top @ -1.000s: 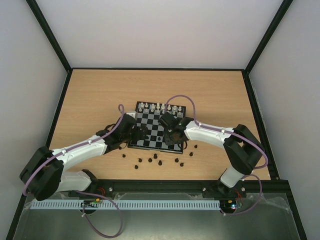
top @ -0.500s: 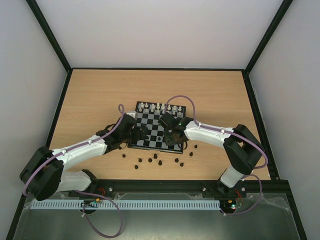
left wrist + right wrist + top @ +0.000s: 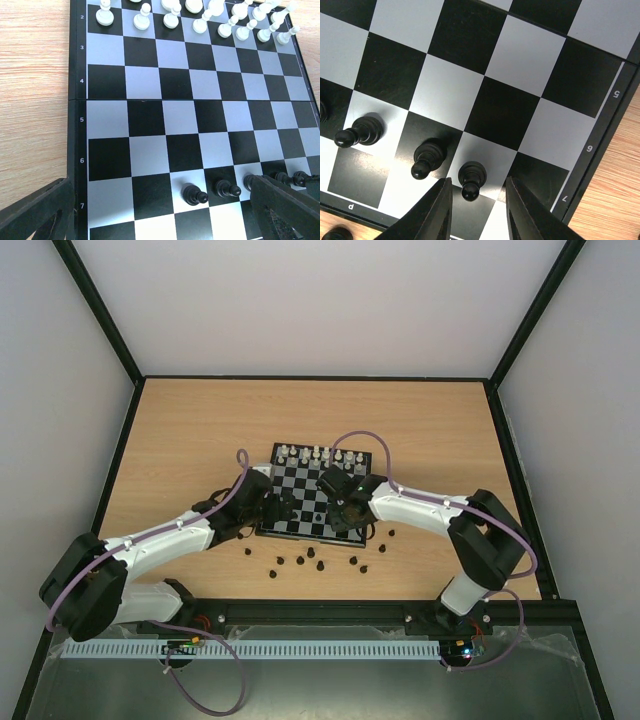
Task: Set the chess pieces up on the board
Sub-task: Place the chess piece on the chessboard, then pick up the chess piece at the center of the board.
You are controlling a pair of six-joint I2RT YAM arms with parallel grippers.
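The board lies mid-table, with white pieces on its far rows. Several black pawns stand in its second row from the near edge. My left gripper hovers over the board's near left part, open and empty, with its fingers spread wide. My right gripper is over the near right corner. It is open, with its jaws on either side of a standing black pawn and not touching it. Two more pawns stand to that pawn's left.
Several loose black pieces lie on the wooden table in front of the board, and a few lie off its near right corner. Black rails edge the table, and pale walls surround it.
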